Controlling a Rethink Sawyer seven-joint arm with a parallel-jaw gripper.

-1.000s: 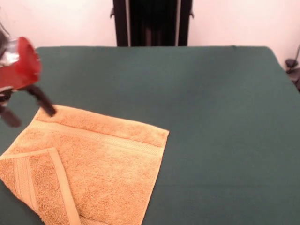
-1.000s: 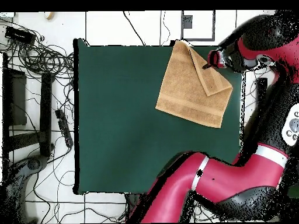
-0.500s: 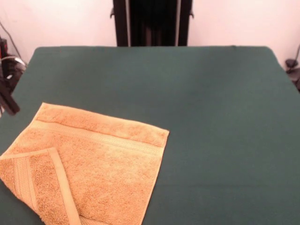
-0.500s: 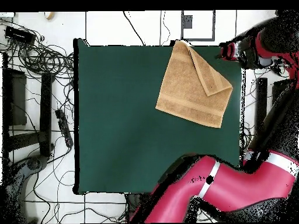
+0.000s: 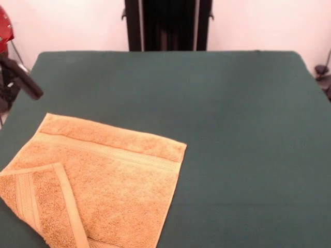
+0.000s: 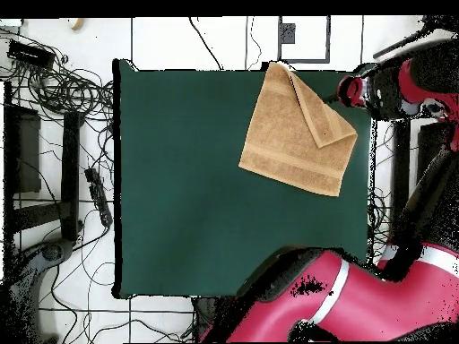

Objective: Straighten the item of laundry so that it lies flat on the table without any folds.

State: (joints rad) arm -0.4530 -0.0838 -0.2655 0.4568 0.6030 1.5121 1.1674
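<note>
One corner of towel point(image 5: 98, 181) folded over, rest flat on counter point(image 5: 232, 129). My tool point(image 5: 20, 82) off to side, fingers apart.

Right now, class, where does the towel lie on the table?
In the front view, the towel lies at the near left corner of the table, one corner folded over.

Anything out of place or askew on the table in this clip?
Yes. The towel lies skewed to the table edges near one corner, and one of its corners is folded over on top. The gripper sits off to the side, not touching it.
</note>
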